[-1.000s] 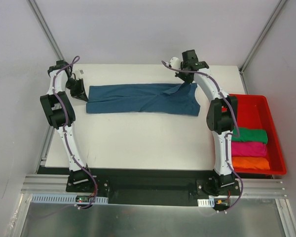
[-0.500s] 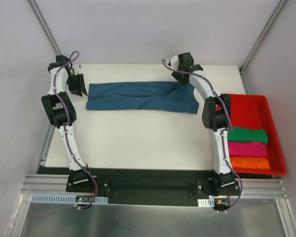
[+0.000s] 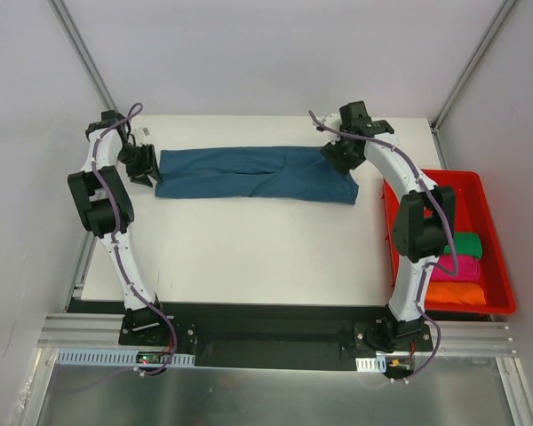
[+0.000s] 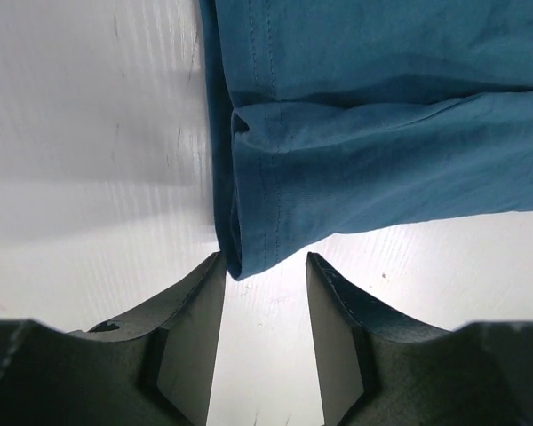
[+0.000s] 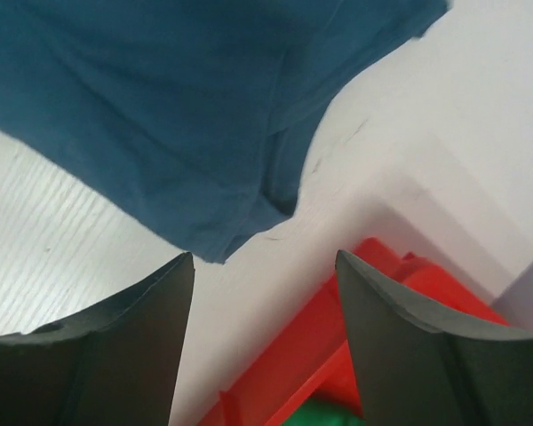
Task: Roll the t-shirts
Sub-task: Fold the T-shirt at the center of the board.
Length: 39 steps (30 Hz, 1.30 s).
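Teal t-shirt [image 3: 253,176] flat, ends at parted jaws

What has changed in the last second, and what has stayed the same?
Both grippers opened and let go of the teal t-shirt: the left gripper at its left end, the right gripper at its right end, where the raised corner now lies flat. The right arm swung right, over the red tray. Unchanged: the folded shirt's place, and the green roll, magenta roll and orange roll in the tray.

Top camera looks down from behind; wrist cameras sit close above the teal t-shirt [image 3: 253,174].
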Each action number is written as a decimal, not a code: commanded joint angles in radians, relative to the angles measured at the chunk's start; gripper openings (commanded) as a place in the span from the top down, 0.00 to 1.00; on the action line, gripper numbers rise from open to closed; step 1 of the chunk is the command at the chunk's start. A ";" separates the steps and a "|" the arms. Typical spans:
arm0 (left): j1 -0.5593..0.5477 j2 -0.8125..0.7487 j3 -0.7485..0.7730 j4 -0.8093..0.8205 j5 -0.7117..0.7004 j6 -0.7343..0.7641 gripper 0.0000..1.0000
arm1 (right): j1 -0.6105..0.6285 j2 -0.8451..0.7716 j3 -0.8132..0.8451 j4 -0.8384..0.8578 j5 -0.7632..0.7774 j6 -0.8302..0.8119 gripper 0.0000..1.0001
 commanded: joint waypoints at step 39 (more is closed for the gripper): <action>0.104 -0.026 -0.100 -0.099 0.211 0.188 1.00 | -0.223 0.247 0.084 -0.520 -0.457 -0.302 0.99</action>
